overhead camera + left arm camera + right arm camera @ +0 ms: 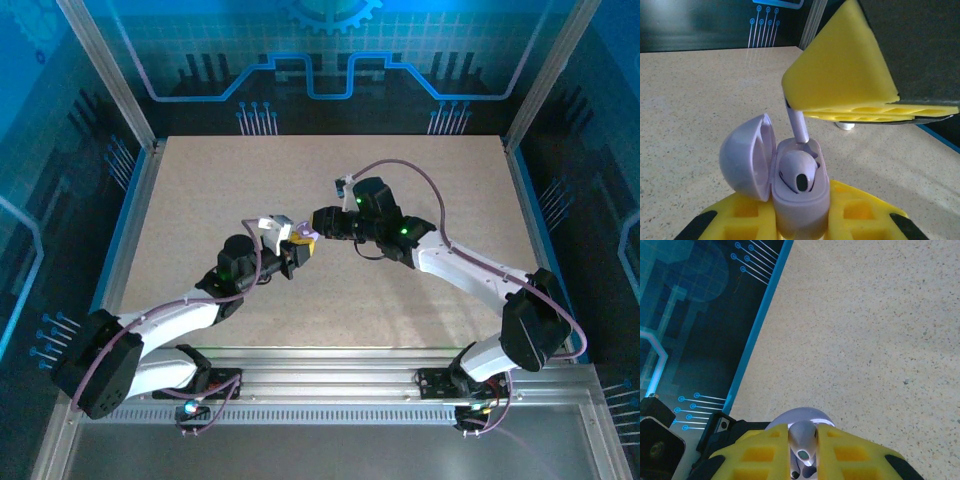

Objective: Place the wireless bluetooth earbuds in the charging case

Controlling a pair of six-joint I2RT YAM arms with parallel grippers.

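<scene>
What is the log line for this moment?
left end effector: holds open charging case; seated earbud: inside; right end effector: holds second earbud at case

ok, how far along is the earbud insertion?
Done: the charging case has its lid open, and one earbud is seated in front.
In hand: the left gripper holds the case. The right gripper pinches the second earbud, its lower end reaching the rear slot.
Left: seat it fully and release.
</scene>
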